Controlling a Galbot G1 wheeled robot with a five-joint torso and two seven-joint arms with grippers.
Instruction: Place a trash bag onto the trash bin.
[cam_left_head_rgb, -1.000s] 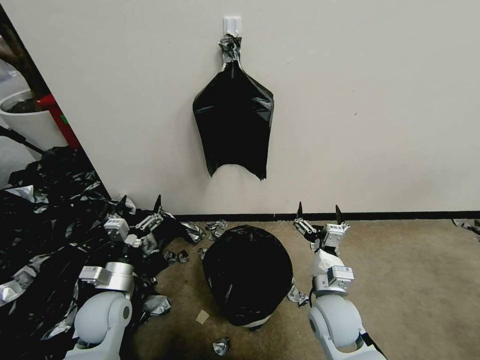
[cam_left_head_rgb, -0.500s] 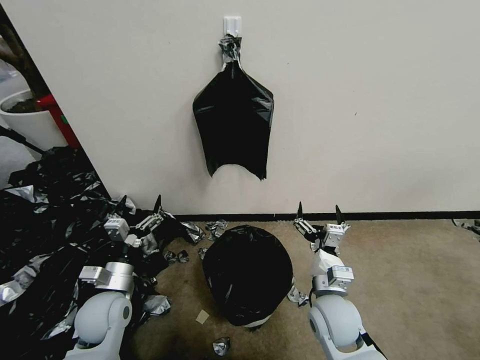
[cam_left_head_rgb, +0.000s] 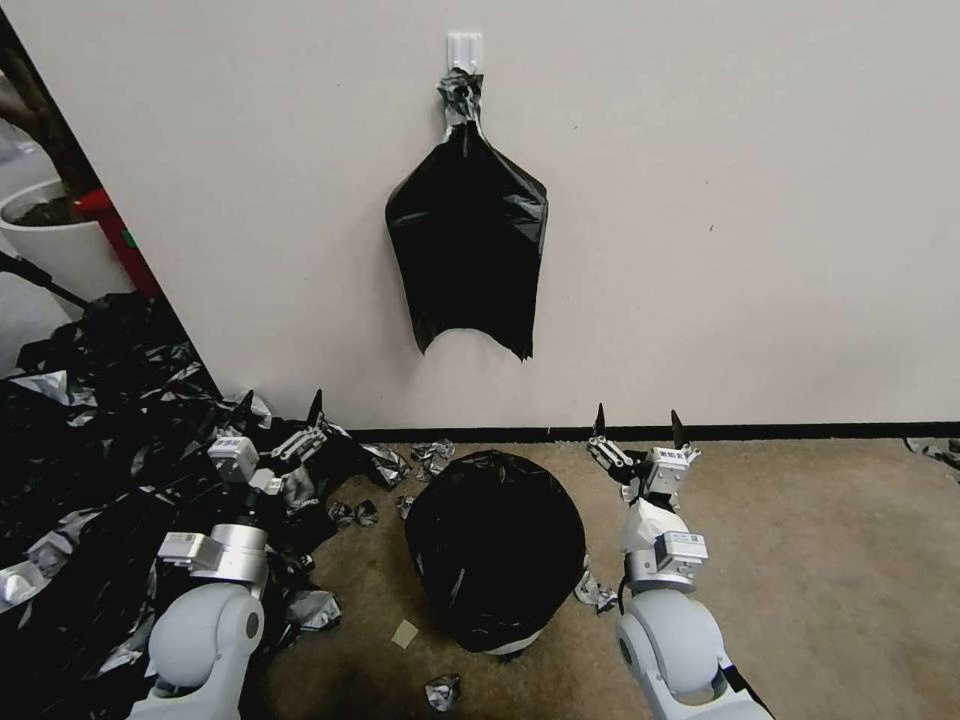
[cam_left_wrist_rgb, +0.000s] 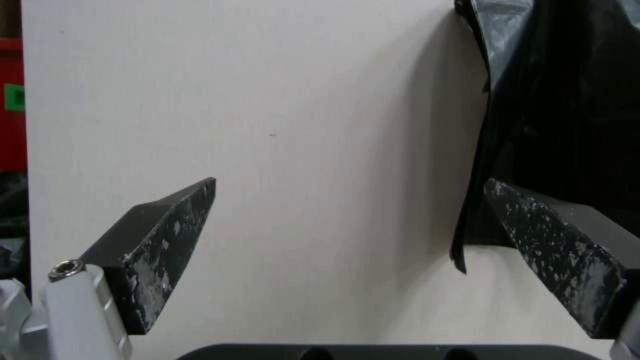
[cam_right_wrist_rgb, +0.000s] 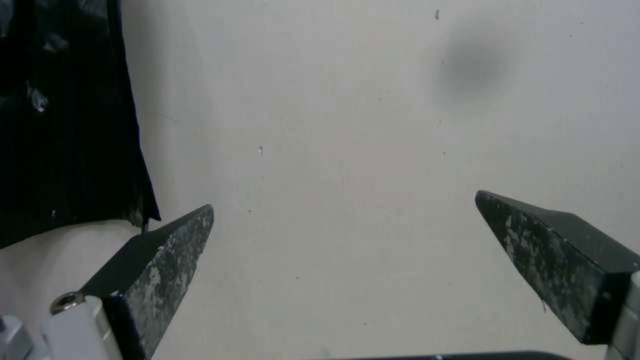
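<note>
Glossy black trash bag (cam_left_head_rgb: 495, 545), cream-white trash bin (cam_left_head_rgb: 512, 647)

light: even, soft indoor | shadows: faint on wall (cam_left_head_rgb: 700, 200) | glare: sheen on hanging bag (cam_left_head_rgb: 467, 240) | head view: edges bent (wide lens) | wrist views: soft

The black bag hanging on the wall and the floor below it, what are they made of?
The hanging bag looks like thin glossy plastic film: it creases and catches pale highlights. The floor seems to be tan short-pile carpet, matte and faintly mottled, though its weave is too fine to tell.
</note>
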